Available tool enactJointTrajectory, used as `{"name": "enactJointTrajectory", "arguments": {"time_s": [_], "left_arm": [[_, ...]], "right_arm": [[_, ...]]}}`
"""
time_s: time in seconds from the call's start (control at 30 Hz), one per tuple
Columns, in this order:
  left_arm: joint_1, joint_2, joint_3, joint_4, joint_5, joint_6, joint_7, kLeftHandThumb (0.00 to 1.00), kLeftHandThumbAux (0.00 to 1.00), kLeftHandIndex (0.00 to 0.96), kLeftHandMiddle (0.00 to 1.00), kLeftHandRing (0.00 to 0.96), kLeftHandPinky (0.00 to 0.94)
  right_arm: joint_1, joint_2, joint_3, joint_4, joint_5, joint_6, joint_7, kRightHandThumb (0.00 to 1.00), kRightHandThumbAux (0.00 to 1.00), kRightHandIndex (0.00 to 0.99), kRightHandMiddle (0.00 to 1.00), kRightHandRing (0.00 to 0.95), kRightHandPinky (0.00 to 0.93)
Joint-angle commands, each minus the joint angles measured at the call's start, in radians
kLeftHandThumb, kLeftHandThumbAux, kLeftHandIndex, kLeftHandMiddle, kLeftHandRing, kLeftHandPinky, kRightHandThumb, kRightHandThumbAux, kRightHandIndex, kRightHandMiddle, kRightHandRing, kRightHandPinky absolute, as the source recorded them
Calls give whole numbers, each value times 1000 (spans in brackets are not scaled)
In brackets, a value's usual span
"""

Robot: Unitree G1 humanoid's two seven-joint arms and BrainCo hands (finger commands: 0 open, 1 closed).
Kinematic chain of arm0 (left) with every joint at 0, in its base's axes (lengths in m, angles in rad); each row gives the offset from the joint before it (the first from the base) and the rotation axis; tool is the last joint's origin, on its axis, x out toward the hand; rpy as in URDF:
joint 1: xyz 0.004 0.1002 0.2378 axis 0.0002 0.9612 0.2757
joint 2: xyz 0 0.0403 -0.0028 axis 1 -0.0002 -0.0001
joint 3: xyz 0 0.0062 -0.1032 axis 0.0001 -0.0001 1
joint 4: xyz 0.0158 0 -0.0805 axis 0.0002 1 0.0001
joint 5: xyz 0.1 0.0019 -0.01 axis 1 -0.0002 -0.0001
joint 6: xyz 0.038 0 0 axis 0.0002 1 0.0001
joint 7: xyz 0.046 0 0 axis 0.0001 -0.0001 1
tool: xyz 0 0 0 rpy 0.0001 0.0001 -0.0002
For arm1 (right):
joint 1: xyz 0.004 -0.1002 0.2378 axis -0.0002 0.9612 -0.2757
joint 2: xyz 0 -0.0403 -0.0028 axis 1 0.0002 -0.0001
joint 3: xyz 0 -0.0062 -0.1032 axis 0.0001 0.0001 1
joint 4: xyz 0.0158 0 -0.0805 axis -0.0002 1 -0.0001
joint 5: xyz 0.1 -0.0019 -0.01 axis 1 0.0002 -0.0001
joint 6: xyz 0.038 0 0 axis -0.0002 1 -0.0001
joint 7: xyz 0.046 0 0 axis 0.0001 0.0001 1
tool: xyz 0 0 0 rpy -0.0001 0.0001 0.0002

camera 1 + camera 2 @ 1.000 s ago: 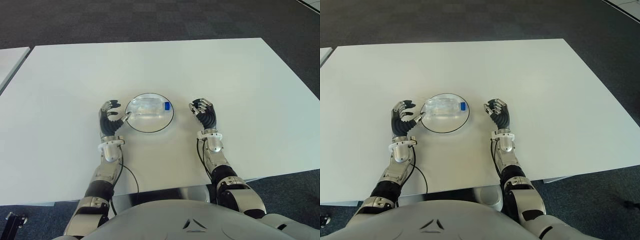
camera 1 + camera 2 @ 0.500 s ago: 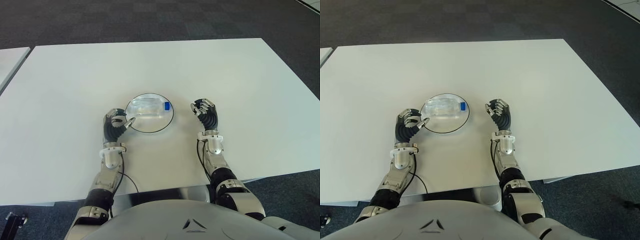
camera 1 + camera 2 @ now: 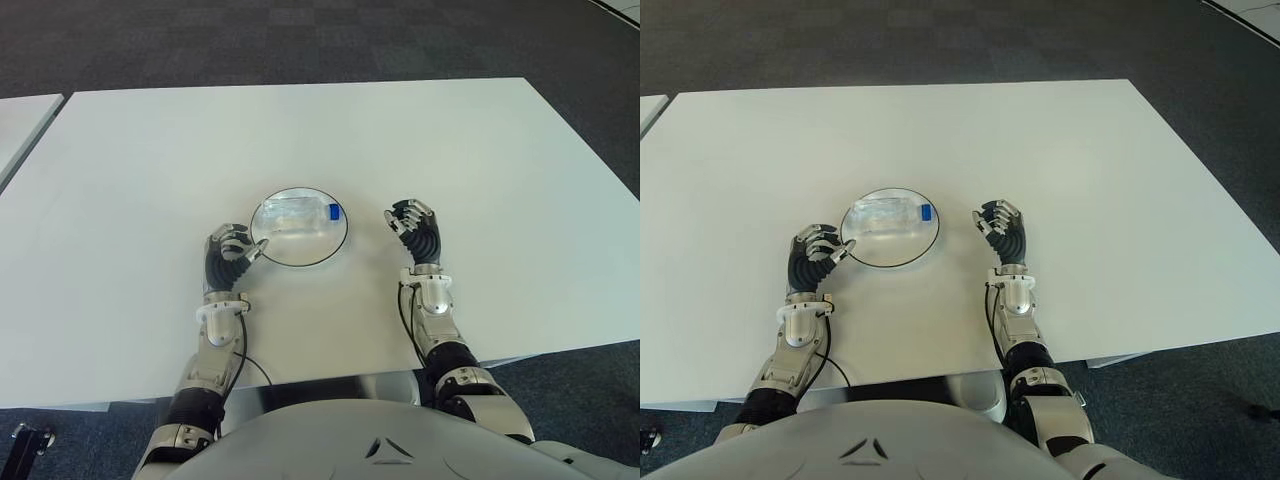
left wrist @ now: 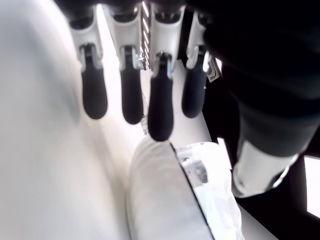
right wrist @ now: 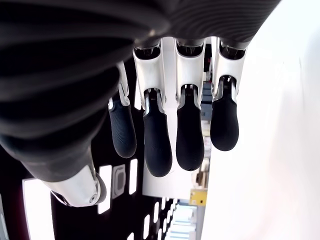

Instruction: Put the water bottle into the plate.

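A clear water bottle (image 3: 297,214) with a blue cap (image 3: 334,211) lies on its side inside the round white plate (image 3: 300,262) near the middle of the white table (image 3: 450,140). My left hand (image 3: 231,252) shows just left of the plate's near rim, apart from the bottle, its fingers loosely bent and holding nothing. In the left wrist view the fingertips (image 4: 160,112) hang free above the plate's rim (image 4: 165,200), with the bottle (image 4: 212,200) beyond. My right hand (image 3: 413,226) shows to the right of the plate, fingers relaxed and empty.
A second white table (image 3: 18,118) pokes in at the far left edge. Dark carpet (image 3: 300,40) lies beyond the table's far edge. The table's front edge runs close to my forearms.
My left hand has drawn back toward my body, fingers curling a little. The right hand has slid slightly back. The bottle stays in the plate.
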Motion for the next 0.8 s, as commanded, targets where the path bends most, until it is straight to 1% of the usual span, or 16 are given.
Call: {"name": "enactJointTrajectory", "arguments": {"time_s": [0.03,0.2,0.33,0.47,0.8], "left_arm": [[4,-1,2,17,10,9,-3,704,720,431,629,634,602],[11,-8,0,5,19,14,5,705,719,433,661,667,647],[17,-15,-7,-15,31,27,8,706,718,434,685,688,660],[22,-18,-11,-34,32,40,-8,707,718,434,702,705,683],[73,-47,-21,-94,14,63,-31,709,716,436,746,750,750]], "right_arm": [[33,-3,2,-14,-5,40,-4,700,731,434,597,591,601],[43,-3,1,-37,-7,73,-12,700,731,434,597,588,598],[50,-5,-3,-49,-2,86,-12,701,731,434,601,594,611],[56,-6,-3,-61,-2,85,-13,702,730,434,604,596,607],[96,-11,-8,-86,9,60,-1,702,730,434,604,594,608]]}}
